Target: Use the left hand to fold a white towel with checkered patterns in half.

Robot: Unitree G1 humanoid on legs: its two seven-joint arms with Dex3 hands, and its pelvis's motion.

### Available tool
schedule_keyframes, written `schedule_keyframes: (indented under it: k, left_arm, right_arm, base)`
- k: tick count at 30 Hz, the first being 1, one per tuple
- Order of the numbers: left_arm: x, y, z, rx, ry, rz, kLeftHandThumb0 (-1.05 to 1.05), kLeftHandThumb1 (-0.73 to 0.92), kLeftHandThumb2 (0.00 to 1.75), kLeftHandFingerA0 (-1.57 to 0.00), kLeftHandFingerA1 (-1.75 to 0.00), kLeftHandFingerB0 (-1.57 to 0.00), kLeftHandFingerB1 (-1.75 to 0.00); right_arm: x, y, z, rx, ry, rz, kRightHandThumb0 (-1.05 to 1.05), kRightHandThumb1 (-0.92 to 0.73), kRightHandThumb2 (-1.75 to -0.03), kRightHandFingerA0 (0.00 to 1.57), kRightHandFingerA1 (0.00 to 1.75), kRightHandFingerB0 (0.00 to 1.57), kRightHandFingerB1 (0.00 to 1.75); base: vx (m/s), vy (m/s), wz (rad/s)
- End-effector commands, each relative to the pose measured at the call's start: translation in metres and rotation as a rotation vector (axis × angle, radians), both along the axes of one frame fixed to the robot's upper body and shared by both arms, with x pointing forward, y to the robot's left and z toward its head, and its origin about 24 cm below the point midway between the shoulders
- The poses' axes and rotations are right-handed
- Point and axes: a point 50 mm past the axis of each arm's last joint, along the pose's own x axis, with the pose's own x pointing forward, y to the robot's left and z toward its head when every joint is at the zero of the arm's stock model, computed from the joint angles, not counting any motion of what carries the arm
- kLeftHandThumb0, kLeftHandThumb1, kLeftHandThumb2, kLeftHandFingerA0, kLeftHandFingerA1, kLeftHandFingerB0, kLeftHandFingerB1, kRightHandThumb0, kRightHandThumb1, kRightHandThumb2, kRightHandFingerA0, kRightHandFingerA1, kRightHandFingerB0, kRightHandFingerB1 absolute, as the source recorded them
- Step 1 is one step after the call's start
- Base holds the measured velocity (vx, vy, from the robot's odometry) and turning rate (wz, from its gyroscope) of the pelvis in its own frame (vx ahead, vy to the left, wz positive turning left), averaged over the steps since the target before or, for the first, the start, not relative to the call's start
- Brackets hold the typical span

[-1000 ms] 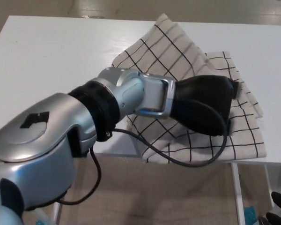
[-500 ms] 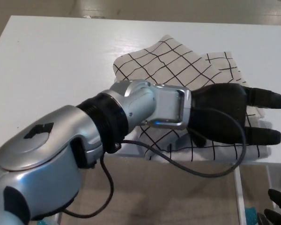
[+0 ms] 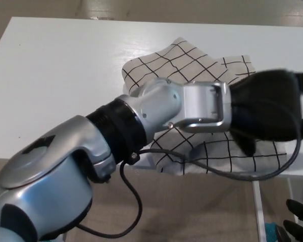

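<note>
Covering much of the checkered towel (image 3: 192, 63) on the white table (image 3: 60, 75), the left hand (image 3: 265, 111) hovers with fingers spread, empty; right hand (image 3: 298, 222) barely visible, state indiscernible.

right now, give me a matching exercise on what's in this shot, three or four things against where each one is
Things:
1. towel
2. left hand
3. right hand
4. table

Places:
a. bottom right corner, below the table edge
b. over the towel's right side
c. lying loosely folded on the table near its front edge
d. white surface under the towel

Pairs: 1-c, 2-b, 3-a, 4-d
</note>
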Motion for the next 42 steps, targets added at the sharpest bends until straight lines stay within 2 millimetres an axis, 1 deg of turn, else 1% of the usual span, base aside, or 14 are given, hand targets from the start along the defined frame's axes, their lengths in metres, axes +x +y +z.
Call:
schedule_keyframes:
  k: [1,7,8,9,12,13,16,17,19,28,33,35,41,42]
  left_arm:
    - [-0.040,0.076,0.171,-0.618,0.725,-0.119,-0.88,0.46,0.79,0.00,-0.05,-0.04,-0.24]
    - [-0.061,0.140,0.195,-0.740,0.724,-0.176,-0.74,0.43,0.80,-0.08,-0.22,-0.07,-0.36]
    - [-0.065,0.155,0.191,-0.770,0.683,-0.150,-0.30,0.21,0.81,0.00,-0.49,-0.01,-0.48]
    - [-0.071,0.173,0.185,-0.804,0.626,-0.116,-0.25,0.24,0.81,0.00,-0.48,-0.02,-0.48]
    - [-0.090,0.218,0.162,-0.877,0.503,-0.028,-0.47,0.34,0.61,-0.08,-0.39,-0.15,-0.40]
    - [-0.094,0.232,0.150,-0.902,0.585,-0.029,-0.23,0.28,0.84,-0.06,-0.51,-0.07,-0.49]
    - [-0.104,0.256,0.124,-0.956,0.812,-0.060,-0.22,0.28,0.84,-0.08,-0.51,-0.09,-0.50]
    - [-0.106,0.264,0.109,-0.970,0.950,-0.087,-0.38,0.41,0.53,-0.30,-0.31,-0.32,-0.32]
    - [-0.107,0.270,0.099,-0.973,1.045,-0.091,-0.46,0.35,0.60,-0.33,-0.37,-0.32,-0.36]
    - [-0.102,0.335,0.057,-0.685,1.771,-0.038,-0.63,0.38,0.53,-0.61,-0.45,-0.62,-0.40]
    - [-0.109,0.355,0.026,-0.565,2.015,-0.086,-0.82,0.39,0.82,-0.74,-0.59,-0.60,-0.48]
    - [-0.115,0.362,0.003,-0.585,2.105,-0.074,-0.78,0.49,0.57,-0.74,-0.49,-0.69,-0.43]
    - [-0.120,0.378,-0.036,-0.628,2.308,0.047,-0.72,0.47,0.57,-0.73,-0.50,-0.69,-0.44]
    - [-0.121,0.379,-0.040,-0.633,2.332,0.058,-0.68,0.39,0.82,-0.71,-0.61,-0.60,-0.52]
  right_arm:
    - [-0.013,-0.008,-0.010,0.015,0.086,0.005,-0.28,-0.53,-0.56,0.48,0.60,0.61,0.46]
    - [-0.022,-0.007,-0.016,0.014,0.111,-0.016,-0.28,-0.51,-0.56,0.49,0.60,0.61,0.47]
    - [-0.024,-0.008,-0.017,0.011,0.117,-0.020,-0.34,-0.45,-0.80,0.49,0.66,0.52,0.57]
    - [-0.025,-0.008,-0.018,0.009,0.124,-0.025,-0.34,-0.45,-0.80,0.50,0.66,0.53,0.57]
    - [-0.029,-0.008,-0.021,0.012,0.142,-0.024,-0.33,-0.45,-0.79,0.49,0.65,0.54,0.57]
    - [-0.030,-0.007,-0.022,0.008,0.146,-0.023,-0.35,-0.45,-0.80,0.50,0.66,0.54,0.58]
    - [-0.032,-0.007,-0.023,-0.004,0.153,-0.025,-0.34,-0.45,-0.80,0.52,0.67,0.53,0.58]
    - [-0.034,-0.007,-0.024,-0.008,0.162,-0.025,-0.33,-0.44,-0.81,0.52,0.67,0.52,0.58]
    - [-0.036,-0.006,-0.025,-0.009,0.167,-0.028,-0.33,-0.49,-0.58,0.53,0.61,0.59,0.47]
    - [-0.037,-0.006,-0.026,-0.028,0.171,-0.033,-0.32,-0.48,-0.58,0.54,0.59,0.59,0.48]
    - [-0.035,-0.006,-0.026,-0.024,0.175,-0.032,-0.32,-0.49,-0.58,0.55,0.59,0.60,0.47]
    - [-0.036,-0.006,-0.026,-0.019,0.180,-0.035,-0.31,-0.49,-0.58,0.55,0.59,0.60,0.47]
    - [-0.035,-0.007,-0.027,-0.030,0.186,-0.032,-0.31,-0.43,-0.81,0.53,0.66,0.55,0.59]
    - [-0.034,-0.007,-0.027,-0.033,0.186,-0.031,-0.31,-0.43,-0.81,0.53,0.66,0.55,0.59]
  base:
    - [0.00,0.000,0.00]
    - [0.00,0.000,0.00]
    - [0.00,0.000,0.00]
    - [0.00,0.000,0.00]
    - [0.00,0.000,0.00]
    - [0.00,0.000,0.00]
    - [0.00,0.000,0.00]
    - [0.00,0.000,0.00]
    - [0.00,0.000,0.00]
    - [0.00,0.000,0.00]
    - [0.00,0.000,0.00]
    - [0.00,0.000,0.00]
    - [0.00,0.000,0.00]
    - [0.00,0.000,0.00]
